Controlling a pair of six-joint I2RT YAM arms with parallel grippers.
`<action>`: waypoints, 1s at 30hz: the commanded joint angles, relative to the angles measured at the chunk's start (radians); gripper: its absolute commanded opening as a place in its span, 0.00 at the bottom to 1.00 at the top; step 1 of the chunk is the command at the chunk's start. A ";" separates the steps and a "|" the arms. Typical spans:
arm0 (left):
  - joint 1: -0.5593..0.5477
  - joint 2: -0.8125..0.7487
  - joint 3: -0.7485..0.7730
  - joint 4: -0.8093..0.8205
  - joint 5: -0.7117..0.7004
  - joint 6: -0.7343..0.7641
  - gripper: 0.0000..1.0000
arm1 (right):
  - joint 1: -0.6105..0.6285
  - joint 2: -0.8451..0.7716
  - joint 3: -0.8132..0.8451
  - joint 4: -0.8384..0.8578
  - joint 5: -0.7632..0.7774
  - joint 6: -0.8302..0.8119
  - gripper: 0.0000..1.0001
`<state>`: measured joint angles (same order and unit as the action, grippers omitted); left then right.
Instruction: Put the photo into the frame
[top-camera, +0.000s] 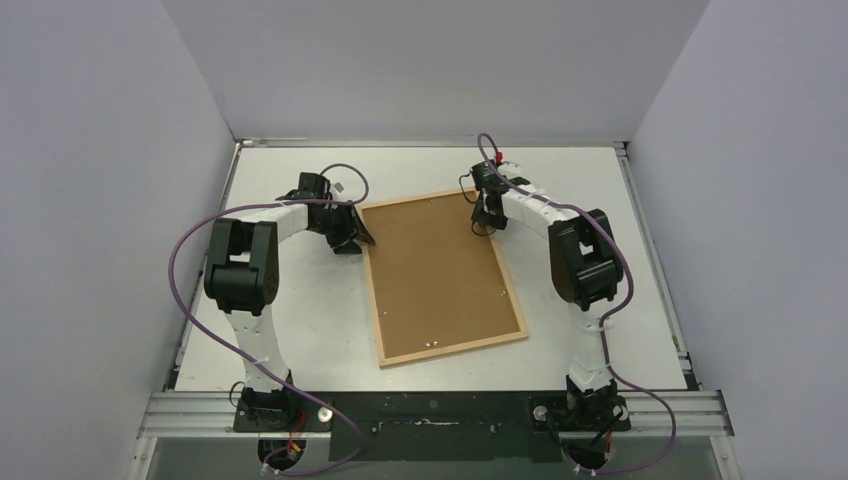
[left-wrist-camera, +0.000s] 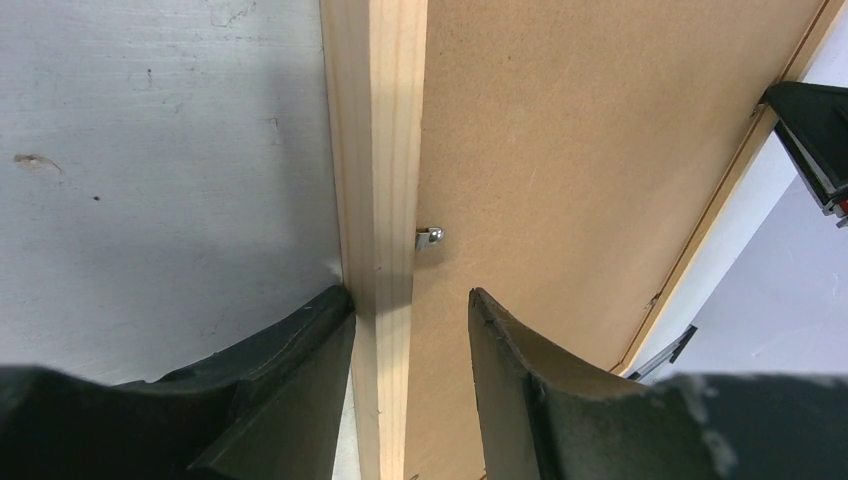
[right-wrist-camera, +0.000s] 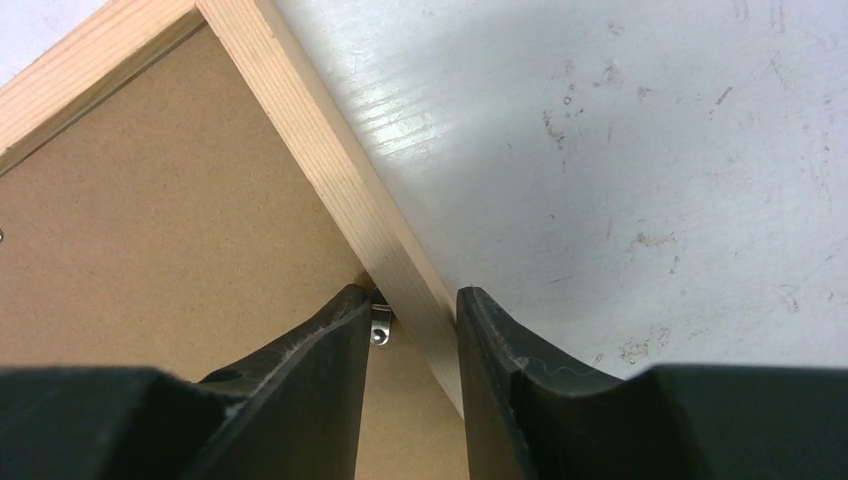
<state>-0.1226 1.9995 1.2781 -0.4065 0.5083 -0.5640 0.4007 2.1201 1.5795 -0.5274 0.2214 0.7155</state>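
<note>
While the frame (top-camera: 455, 347) lies back-up on the counter (top-camera: 300, 320) with the brown backing board (top-camera: 440, 270) set in it, the left gripper (left-wrist-camera: 410, 300) straddles the frame's left rail. Its jaws are part open: the outer one touches the wood, and the inner one stands clear over the board, just short of a metal clip (left-wrist-camera: 430, 237). The photo shows in no view; it may lie beneath the board, but I cannot tell. Near the frame's far right corner the right gripper (right-wrist-camera: 412, 295) straddles the right rail beside a second clip (right-wrist-camera: 378, 328); whether its jaws pinch the wood is unclear. A lopsided pull could skew the frame or pop the board out, and a jaw could snag a clip. No brand, label or writing is legible.
</note>
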 joint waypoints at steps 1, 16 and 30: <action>-0.005 -0.003 -0.008 -0.004 -0.036 0.024 0.45 | 0.015 0.027 0.001 0.043 -0.059 0.012 0.30; -0.005 0.001 -0.006 -0.005 -0.034 0.027 0.45 | 0.002 0.008 -0.112 0.187 -0.255 -0.067 0.10; 0.007 -0.039 0.090 -0.081 -0.106 0.085 0.45 | -0.009 -0.066 -0.138 0.112 -0.254 0.018 0.00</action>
<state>-0.1162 1.9991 1.3025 -0.4454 0.4778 -0.5362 0.3595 2.0811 1.4712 -0.3298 0.0559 0.6292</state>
